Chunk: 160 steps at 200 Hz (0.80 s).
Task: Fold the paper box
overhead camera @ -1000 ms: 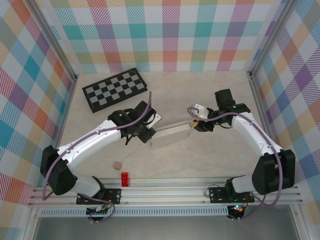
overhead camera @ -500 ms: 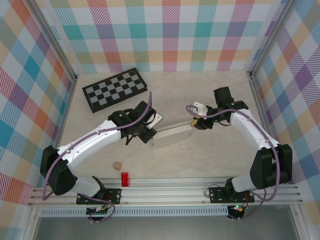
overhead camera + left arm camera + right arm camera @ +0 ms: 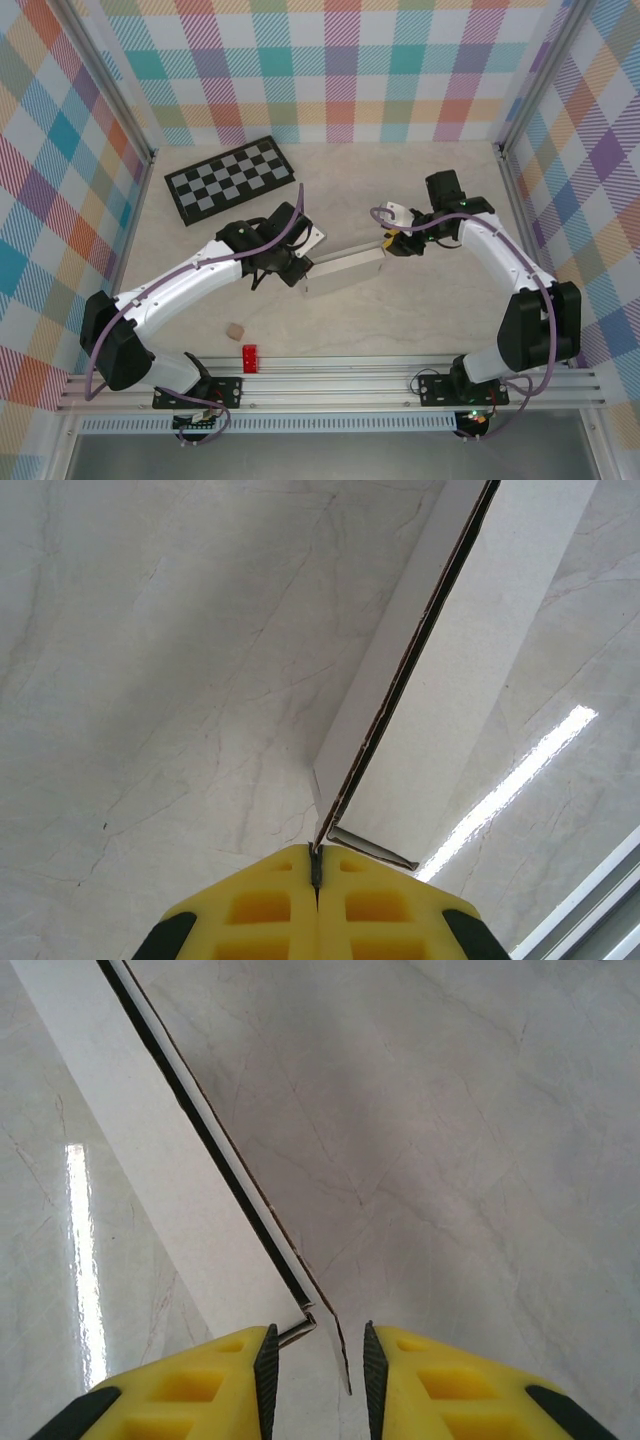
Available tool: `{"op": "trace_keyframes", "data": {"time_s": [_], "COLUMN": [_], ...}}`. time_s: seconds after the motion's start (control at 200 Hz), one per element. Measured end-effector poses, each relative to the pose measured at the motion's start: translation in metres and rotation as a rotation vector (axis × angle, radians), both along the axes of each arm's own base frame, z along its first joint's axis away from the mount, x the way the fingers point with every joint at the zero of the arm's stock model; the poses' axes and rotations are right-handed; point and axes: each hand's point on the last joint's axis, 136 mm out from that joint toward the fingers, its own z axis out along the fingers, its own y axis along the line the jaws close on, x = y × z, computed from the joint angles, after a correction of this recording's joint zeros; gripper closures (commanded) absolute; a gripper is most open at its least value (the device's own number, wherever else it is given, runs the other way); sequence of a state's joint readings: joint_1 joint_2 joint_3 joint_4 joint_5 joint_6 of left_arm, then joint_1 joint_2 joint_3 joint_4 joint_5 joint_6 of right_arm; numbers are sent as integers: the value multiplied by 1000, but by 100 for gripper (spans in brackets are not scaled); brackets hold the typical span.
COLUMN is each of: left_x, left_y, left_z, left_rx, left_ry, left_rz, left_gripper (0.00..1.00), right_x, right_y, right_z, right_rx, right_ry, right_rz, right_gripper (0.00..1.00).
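The paper box [image 3: 345,270] is a long, opened-up white cardboard box held between both arms just above the table's middle. In the left wrist view its near corner [image 3: 345,810] runs into my left gripper [image 3: 317,872], which is shut on a thin edge of the cardboard. From above, that left gripper [image 3: 300,268] is at the box's left end and my right gripper [image 3: 388,243] at its right end. My right gripper [image 3: 316,1370] is open, and a thin loose flap [image 3: 338,1345] of the box [image 3: 150,1160] hangs between its fingers without being pinched.
A black-and-grey checkerboard [image 3: 232,178] lies at the back left. A small tan cube [image 3: 234,330] and a red block [image 3: 249,357] sit near the front rail. Checked walls close in the left, back and right sides.
The right gripper has shifted slightly toward the back at the box's right end. The left gripper keeps its grip and has hardly moved.
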<state>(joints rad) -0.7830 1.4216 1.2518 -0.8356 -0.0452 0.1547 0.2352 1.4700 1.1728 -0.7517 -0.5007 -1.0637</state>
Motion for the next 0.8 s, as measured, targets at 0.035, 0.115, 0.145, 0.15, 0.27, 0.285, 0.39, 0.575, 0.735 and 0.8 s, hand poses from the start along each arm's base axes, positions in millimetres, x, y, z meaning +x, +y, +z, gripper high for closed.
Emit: {"op": "trace_keyframes", "data": {"time_s": [0.035,0.115,0.145,0.15,0.27,0.285,0.39,0.575,0.735,0.8], "left_x": [0,0,0,0,0,0,0,3,15,21], "left_y": [0,0,0,0,0,0,0,0,-5,-8], "left_z": [0,0,0,0,0,0,0,1,2,2], "left_rx": [0,0,0,0,0,0,0,0,-5,-17], "left_ry": [0,0,0,0,0,0,0,2,22,31], "left_rz": [0,0,0,0,0,0,0,27,131,190], "left_gripper": [100,100,100,100,100,100,100,100,100,100], "right_x": [0,-1,-2,-2,-3,-3,-3,-3,6,14], "right_y": [0,0,0,0,0,0,0,0,-2,-4], "right_z": [-2,-5,-6,-6,-7,-7,-7,-7,0,4], "right_rx": [-1,-3,-4,-5,-7,-7,-8,-1,-6,-7], "right_ry": [7,22,26,26,31,29,32,49,95,113], "right_rz": [1,2,2,2,5,6,6,-12,-121,-197], "right_gripper": [71,71,71,71,74,74,79,99,100,100]}}
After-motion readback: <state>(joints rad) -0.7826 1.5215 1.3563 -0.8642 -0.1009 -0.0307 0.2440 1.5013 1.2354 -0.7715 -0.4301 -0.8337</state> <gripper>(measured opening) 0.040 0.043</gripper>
